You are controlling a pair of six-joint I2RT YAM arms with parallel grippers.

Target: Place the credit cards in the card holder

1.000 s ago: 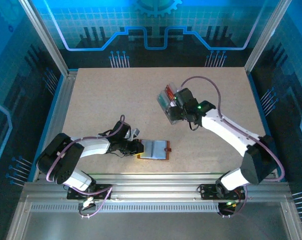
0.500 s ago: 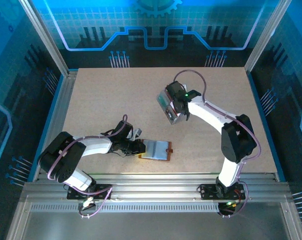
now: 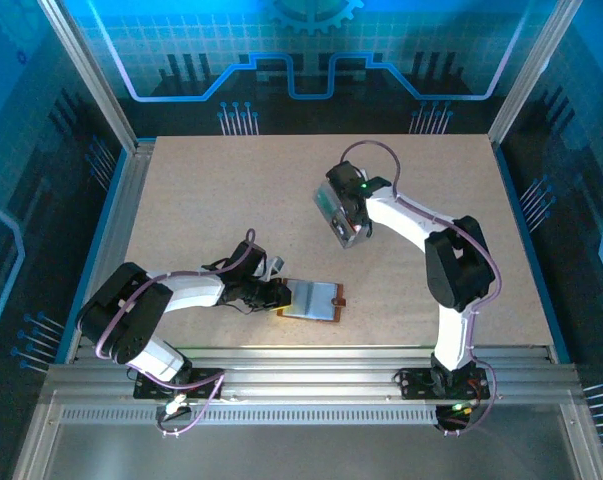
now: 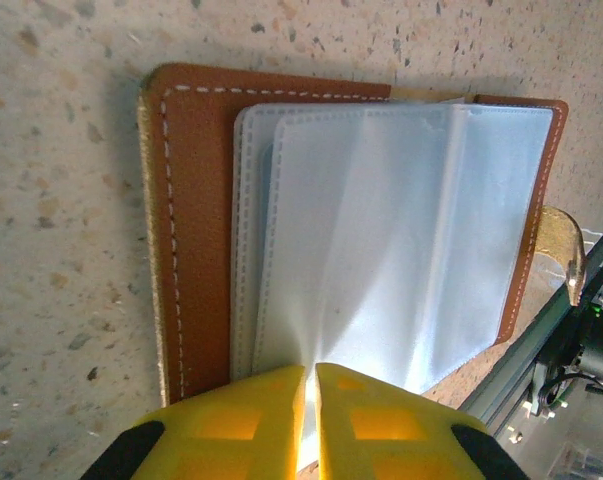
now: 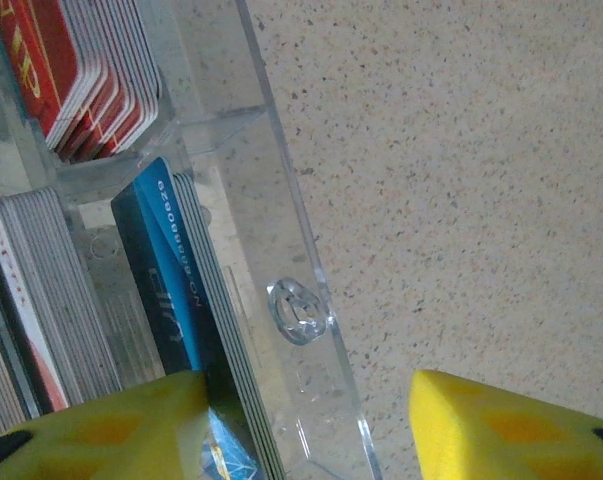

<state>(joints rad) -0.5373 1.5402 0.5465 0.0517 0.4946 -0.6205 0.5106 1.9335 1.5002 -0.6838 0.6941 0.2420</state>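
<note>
The card holder (image 3: 316,298), a brown leather wallet, lies open near the table's front edge with its pale lining (image 4: 401,230) up. My left gripper (image 4: 310,425) is shut on the near edge of that lining, seen from above at the wallet's left side (image 3: 276,297). The credit cards stand on edge in a clear tray (image 3: 331,205): a red stack (image 5: 51,70), a blue card (image 5: 166,280) and a pale stack (image 5: 41,290). My right gripper (image 5: 306,430) is open over the tray (image 3: 347,215). One finger is by the blue card; the other is outside the tray wall (image 5: 281,200).
The tray's clear wall has a small round boss (image 5: 299,312) between my right fingers. Bare speckled tabletop (image 5: 461,150) lies to the right of the tray. A metal rail (image 3: 301,360) runs along the front edge just below the wallet.
My right arm has folded in, bringing its gripper down over the card tray, and its jaws have narrowed. The left gripper and the wallet have not moved.
</note>
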